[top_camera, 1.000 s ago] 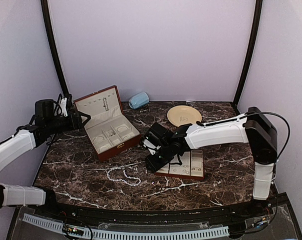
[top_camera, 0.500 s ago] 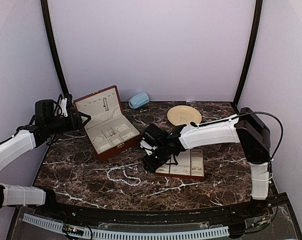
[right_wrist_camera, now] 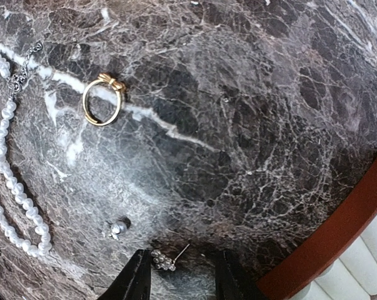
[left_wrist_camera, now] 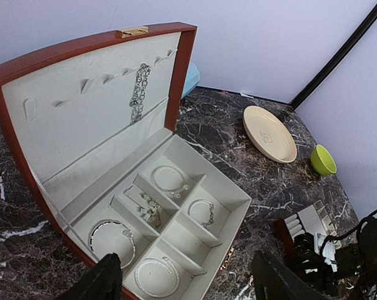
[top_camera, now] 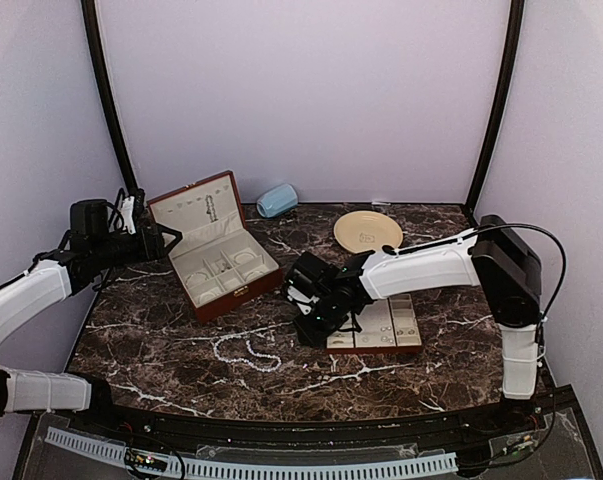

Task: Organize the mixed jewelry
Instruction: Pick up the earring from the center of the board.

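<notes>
The right gripper point(right_wrist_camera: 182, 262) has narrowed its jaws. They are not shut, and a sparkly earring point(right_wrist_camera: 165, 260) lies between them on the table point(right_wrist_camera: 269, 112). The tray point(top_camera: 401, 325) now sits further right. The pearl strand point(right_wrist_camera: 13, 187) lies left, partly cut off. The left gripper point(left_wrist_camera: 185, 265) is wide open and empty.

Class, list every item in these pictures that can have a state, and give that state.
Jewelry box: open, lid up.
Pearl strand: loose on the table.
Gold ring: lying flat on the table.
Cluster earring: on the table, not gripped.
Slotted tray: on the table, apart from the box.
Left gripper: open, empty.
Right gripper: open, straddling the cluster earring.
</notes>
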Robot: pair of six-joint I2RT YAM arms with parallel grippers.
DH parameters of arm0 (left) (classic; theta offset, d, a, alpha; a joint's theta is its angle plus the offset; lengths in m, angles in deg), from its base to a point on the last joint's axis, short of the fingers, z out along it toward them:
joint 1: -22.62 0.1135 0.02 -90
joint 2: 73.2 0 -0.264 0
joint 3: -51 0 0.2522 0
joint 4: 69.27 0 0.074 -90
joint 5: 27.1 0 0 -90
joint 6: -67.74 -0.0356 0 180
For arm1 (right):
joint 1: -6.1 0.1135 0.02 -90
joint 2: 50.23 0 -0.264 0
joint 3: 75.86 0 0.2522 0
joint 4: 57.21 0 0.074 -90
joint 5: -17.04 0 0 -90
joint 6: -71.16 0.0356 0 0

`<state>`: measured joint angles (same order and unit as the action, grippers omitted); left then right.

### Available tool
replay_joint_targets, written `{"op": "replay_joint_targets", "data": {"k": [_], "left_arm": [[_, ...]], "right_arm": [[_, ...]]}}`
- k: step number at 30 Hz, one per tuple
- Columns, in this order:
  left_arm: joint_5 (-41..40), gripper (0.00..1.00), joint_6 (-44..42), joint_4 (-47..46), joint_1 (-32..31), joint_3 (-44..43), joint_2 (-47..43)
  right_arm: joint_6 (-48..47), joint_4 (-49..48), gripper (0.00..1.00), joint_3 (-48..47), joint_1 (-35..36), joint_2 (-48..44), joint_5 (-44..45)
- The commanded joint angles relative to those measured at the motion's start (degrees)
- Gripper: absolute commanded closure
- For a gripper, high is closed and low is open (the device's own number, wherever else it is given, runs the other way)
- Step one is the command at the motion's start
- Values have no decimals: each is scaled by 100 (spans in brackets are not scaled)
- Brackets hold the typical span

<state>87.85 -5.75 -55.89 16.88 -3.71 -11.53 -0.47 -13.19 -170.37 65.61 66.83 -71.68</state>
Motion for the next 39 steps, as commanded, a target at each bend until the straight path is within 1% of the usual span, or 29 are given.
{"op": "replay_joint_targets", "data": {"k": [1, 6, 10, 17, 20, 23, 25, 29, 32, 35, 37, 38, 39], "left_arm": [[96, 26, -34, -80, 29, 94, -76], [67, 26, -49, -70, 29, 96, -93], [71, 26, -52, -76, 24, 96, -79], [52, 26, -60, -73, 29, 96, -54], [58, 26, -60, -71, 29, 96, -42], [65, 26, -60, -70, 29, 100, -32], [82, 26, -67, -80, 29, 104, -31], [297, 28, -134, -227, 28, 162, -83], [698, 29, -118, -598, 11, 319, -189], [768, 29, -129, -930, -134, 473, -396], [558, 29, -283, -1030, -448, 523, -549], [334, 29, -348, -1059, -752, 541, -645], [238, 29, -462, -1099, -915, 560, -690]], "right_arm": [[-119, 37, 65, -40, -29, -86, -101], [-194, -41, 69, -63, -28, -16, -308], [-205, -195, 75, -38, -34, 6, -385], [-195, -251, 87, -90, -36, 98, -418], [-193, -283, 91, -75, -44, 106, -433], [-144, -354, 98, -58, -71, 92, -523], [-73, -448, 100, -3, -110, 25, -637], [130, -759, 100, 246, -280, -294, -1056], [357, -1128, 100, 539, -478, -593, -1577], [674, -1561, 100, 884, -699, -897, -2160], [876, -1866, 100, 1118, -853, -1111, -2525], [985, -2003, 100, 1228, -925, -1213, -2708], [1093, -2165, 100, 1356, -1001, -1330, -2889]]}}
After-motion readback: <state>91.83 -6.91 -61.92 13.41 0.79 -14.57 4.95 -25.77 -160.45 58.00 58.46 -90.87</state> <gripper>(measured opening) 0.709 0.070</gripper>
